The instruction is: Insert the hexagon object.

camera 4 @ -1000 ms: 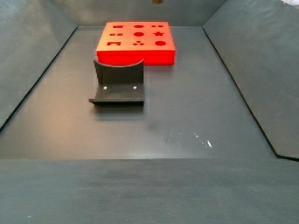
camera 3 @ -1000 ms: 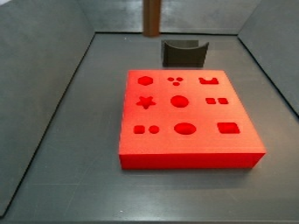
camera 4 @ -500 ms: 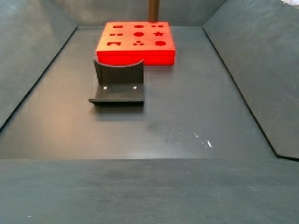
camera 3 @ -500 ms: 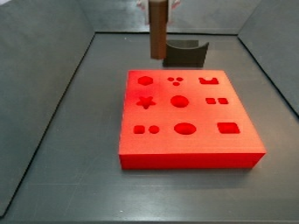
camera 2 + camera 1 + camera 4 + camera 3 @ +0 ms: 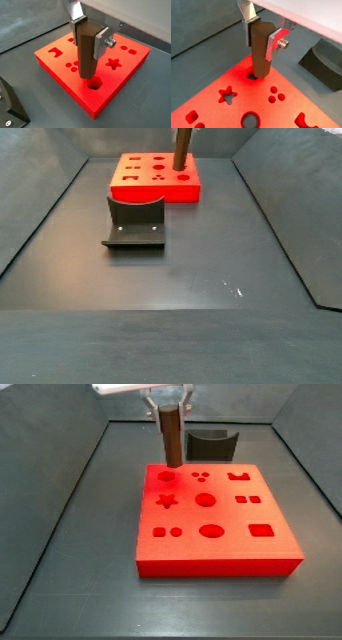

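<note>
The peg (image 5: pixel 85 50), clamped upright in the gripper (image 5: pixel 91 36), hangs just above the block's (image 5: pixel 127 67) hexagonal hole (image 5: pixel 93 83); slight misalignment would likely jam it on the rim.

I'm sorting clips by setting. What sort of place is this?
Probably a robot test cell, not a home or shop: a bare grey walled bin, a red block with shaped holes, and an end effector holding a peg over it.

A lab test rig: bare grey walled enclosure (image 5: pixel 174 278), dark fixture (image 5: pixel 135 223).
</note>
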Controlling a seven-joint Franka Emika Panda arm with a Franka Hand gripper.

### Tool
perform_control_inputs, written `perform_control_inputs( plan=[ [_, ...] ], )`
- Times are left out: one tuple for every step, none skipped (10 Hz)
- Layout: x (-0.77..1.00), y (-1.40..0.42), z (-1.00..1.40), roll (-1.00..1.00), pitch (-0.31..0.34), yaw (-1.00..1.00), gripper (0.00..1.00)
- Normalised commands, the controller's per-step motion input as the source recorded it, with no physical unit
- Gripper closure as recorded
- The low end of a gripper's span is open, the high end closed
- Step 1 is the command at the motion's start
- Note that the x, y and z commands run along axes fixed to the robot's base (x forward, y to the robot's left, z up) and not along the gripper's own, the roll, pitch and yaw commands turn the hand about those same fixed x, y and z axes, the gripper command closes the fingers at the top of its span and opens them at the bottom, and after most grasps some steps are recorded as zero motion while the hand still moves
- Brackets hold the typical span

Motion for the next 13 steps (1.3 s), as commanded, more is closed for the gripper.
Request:
perform_control_inputs(
  plan=[
    [0.00,0.00,-0.42,0.12,-0.089,-0.01,1.00],
    [-0.01,-0.11,-0.40,0.18,-0.027,-0.01,1.00],
    [0.00,-0.05,-0.31,0.18,0.000,-0.01,1.00],
    [-0.17,0.00,-0.26,0.12,0.000,-0.13,1.00],
    [-0.18,0.00,-0.24,0.05,0.000,-0.13,1.00],
    [-0.23,0.00,-0.31,0.00,0.104,-0.04,1.00],
    [-0.12,0.00,-0.46,0.00,0.156,-0.03,1.00],
    [0.01,-0.05,-0.36,0.00,0.104,-0.01,1.00],
    [0.46,0.00,-0.31,0.04,0.096,0.00,1.00],
    [0.49,0.00,-0.33,0.10,0.141,0.00,1.00],
    [0.45,-0.12,-0.41,0.14,0.199,0.00,1.00],
    [0.26,0.00,-0.52,0.14,0.213,0.00,1.00],
    [0.10,-0.02,-0.65,0.18,0.209,0.00,1.00]
  ],
)
